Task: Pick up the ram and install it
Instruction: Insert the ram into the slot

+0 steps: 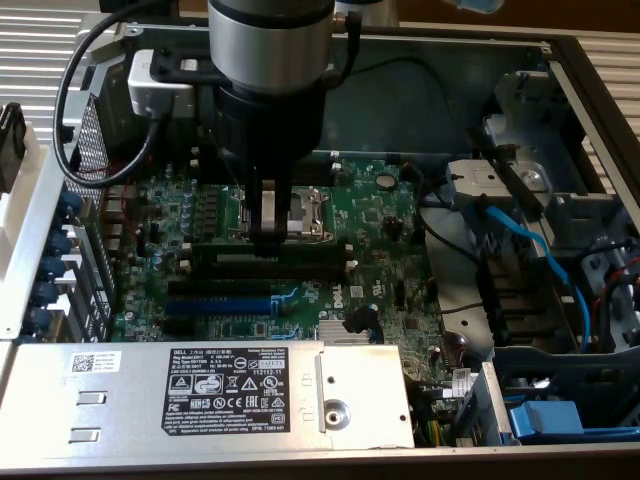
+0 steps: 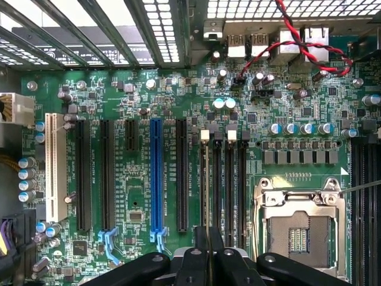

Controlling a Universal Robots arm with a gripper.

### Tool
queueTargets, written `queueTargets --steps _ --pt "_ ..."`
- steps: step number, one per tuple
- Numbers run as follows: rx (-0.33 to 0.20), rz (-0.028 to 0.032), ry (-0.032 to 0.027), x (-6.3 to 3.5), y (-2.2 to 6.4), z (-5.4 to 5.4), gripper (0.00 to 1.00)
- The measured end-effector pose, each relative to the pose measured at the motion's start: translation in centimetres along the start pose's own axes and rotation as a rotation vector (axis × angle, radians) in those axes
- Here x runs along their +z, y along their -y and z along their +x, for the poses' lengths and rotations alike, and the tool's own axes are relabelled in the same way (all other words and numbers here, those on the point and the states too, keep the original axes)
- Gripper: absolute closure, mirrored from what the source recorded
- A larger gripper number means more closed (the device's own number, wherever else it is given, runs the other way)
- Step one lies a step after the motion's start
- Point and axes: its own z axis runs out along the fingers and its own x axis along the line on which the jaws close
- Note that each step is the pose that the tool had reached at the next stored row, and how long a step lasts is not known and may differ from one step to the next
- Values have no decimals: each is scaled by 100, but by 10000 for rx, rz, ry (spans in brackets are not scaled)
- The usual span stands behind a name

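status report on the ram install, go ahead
gripper shut on the ram, edge-on. ram lined up over the memory slots, seating unclear. cpu socket alongside, nothing across the slots.

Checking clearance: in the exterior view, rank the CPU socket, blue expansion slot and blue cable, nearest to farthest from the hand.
1. CPU socket, right beside the hand.
2. Blue expansion slot, toward the exterior view's left.
3. Blue cable, far on the exterior view's right.

Bright, even light; glare whitens the vent grille [image 2: 280, 7], soft shadow on the motherboard [image 1: 385, 215].
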Motion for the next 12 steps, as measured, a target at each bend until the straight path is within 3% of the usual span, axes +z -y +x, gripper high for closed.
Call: queueTargets --steps 12 --pt "-2 -27 -2 34 0 -1 88"
